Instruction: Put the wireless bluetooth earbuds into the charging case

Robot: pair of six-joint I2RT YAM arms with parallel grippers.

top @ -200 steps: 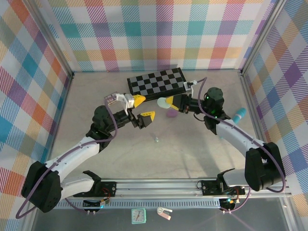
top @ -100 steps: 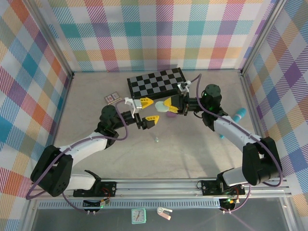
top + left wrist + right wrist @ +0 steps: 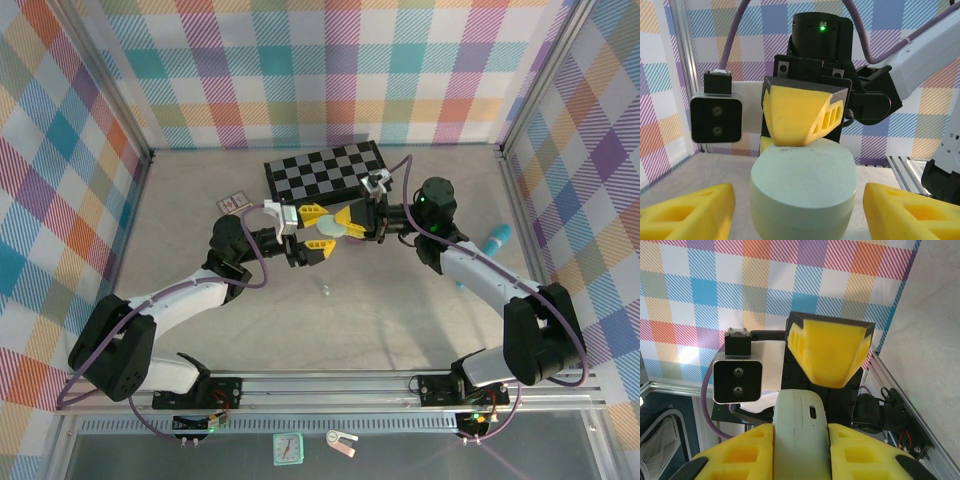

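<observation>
A mint green charging case [image 3: 326,231] hangs above the table, closed, with my right gripper [image 3: 343,222] shut on it. In the right wrist view its yellow fingers [image 3: 742,455] press both flat sides of the case [image 3: 801,435], port end up. My left gripper [image 3: 316,231] faces it from the other side and is open. Its fingers [image 3: 690,210] stand either side of the case [image 3: 804,192] with a gap on each side. One tiny pale earbud [image 3: 325,290] lies on the table below the grippers.
A black-and-white checkered board [image 3: 325,170] lies at the back behind the grippers. A small card [image 3: 232,203] sits to its left. A teal object [image 3: 497,238] lies near the right wall. Plaid walls enclose the table.
My left gripper has moved right to straddle the mint case, and its jaws have narrowed. The right gripper has carried the case a little left toward it.
</observation>
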